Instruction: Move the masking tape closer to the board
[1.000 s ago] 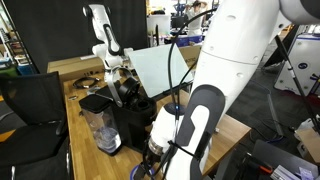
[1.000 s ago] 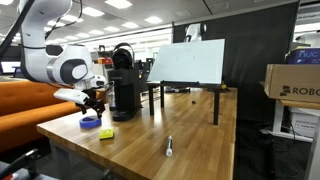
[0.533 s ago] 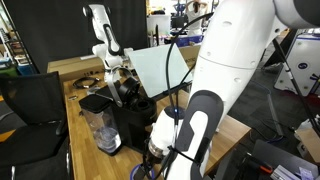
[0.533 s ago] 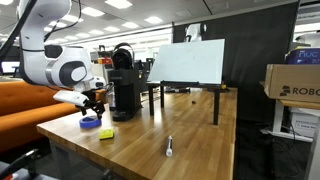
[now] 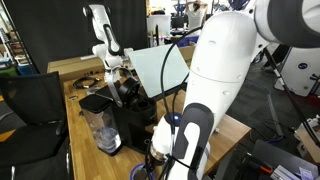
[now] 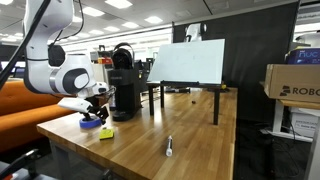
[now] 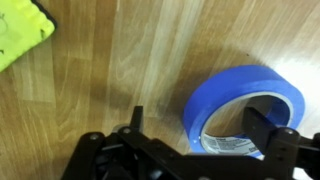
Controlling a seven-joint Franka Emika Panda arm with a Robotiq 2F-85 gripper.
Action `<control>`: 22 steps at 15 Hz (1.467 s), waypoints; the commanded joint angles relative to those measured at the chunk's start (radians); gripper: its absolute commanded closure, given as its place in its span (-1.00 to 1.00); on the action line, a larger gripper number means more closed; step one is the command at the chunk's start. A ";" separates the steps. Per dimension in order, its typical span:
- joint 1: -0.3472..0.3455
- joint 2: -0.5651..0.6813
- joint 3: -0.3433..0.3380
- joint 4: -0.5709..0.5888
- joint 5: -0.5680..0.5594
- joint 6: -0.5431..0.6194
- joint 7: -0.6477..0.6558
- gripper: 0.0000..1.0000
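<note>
the blue tape (image 7: 222,100) lies flat on the table (image 7: 120,50), far from the board (image 6: 188,62); it looks light and stiff, so the spread gripper (image 7: 200,120) can pinch its wall, one finger in the hole.

Hand (image 6: 96,115) lower, nearer masking tape (image 6: 89,123)

1. The worktop (image 6: 195,125) is pale wood with a visible grain.
2. The blue masking tape (image 7: 222,90) lies flat near one corner, with a yellow eraser (image 6: 106,133) just beside it.
3. A marker pen (image 6: 169,146) lies well apart from both.
4. A black coffee machine (image 6: 124,85) stands behind the tape, and the board (image 6: 188,62) stands on thin black legs further back.
</note>
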 commanded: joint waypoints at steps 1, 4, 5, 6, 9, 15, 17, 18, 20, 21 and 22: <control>0.043 0.027 -0.031 0.021 0.014 0.033 0.008 -0.47; 0.058 0.027 -0.040 0.024 0.017 0.041 0.006 -0.06; 0.062 0.024 -0.042 0.023 0.018 0.043 0.005 0.08; 0.064 0.021 -0.043 0.021 0.018 0.044 0.005 0.24; 0.073 0.009 -0.044 0.011 0.021 0.045 0.004 0.64; 0.039 -0.111 0.006 -0.043 0.000 -0.012 0.004 0.92; -0.004 -0.210 0.047 -0.076 -0.024 -0.064 -0.002 0.92; -0.016 -0.258 0.060 -0.088 -0.030 -0.094 -0.002 0.92; -0.095 -0.374 0.131 -0.116 -0.057 -0.180 -0.004 0.92; -0.142 -0.434 0.174 -0.128 -0.054 -0.232 -0.022 0.92; -0.186 -0.483 0.223 -0.130 -0.038 -0.291 -0.040 0.92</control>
